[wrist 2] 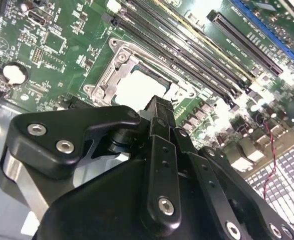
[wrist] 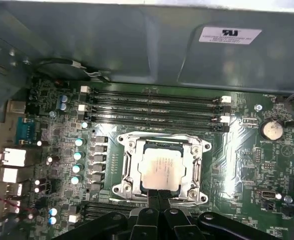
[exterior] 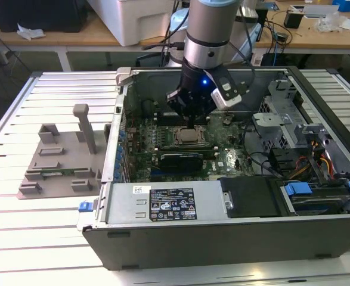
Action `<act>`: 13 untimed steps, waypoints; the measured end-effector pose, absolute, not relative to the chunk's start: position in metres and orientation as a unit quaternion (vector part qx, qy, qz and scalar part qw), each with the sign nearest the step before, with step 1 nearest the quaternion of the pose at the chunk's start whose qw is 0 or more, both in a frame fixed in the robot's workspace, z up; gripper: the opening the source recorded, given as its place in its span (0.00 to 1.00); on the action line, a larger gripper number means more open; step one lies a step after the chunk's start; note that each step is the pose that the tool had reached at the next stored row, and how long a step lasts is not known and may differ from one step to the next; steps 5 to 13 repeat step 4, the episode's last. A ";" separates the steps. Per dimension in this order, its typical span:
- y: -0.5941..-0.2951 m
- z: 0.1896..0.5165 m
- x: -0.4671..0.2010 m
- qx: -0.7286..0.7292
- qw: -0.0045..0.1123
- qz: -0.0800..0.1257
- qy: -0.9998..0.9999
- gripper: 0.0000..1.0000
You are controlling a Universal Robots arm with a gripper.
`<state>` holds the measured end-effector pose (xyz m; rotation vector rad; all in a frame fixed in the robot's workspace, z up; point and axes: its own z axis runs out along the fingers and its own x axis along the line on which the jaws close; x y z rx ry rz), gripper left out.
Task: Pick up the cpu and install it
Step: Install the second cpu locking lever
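The cpu is a silver square chip lying flat inside the metal-framed socket on the green motherboard. It also shows in the second wrist view as a bright square cpu and in the exterior view as the cpu inside the open computer case. My gripper hovers just above the socket's edge, its two black fingers pressed together with nothing between them. The same gripper sits beside the chip, apart from it, and the arm's gripper hangs over the board.
Memory slots run beside the socket, with a coin battery and capacitors nearby. The case walls surround the board, and drive cages and cables fill the exterior view's right. A grey fixture stands outside the case.
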<state>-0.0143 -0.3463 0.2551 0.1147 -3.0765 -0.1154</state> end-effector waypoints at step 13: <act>-0.346 0.256 -0.014 0.037 0.030 -0.037 -0.998 0.11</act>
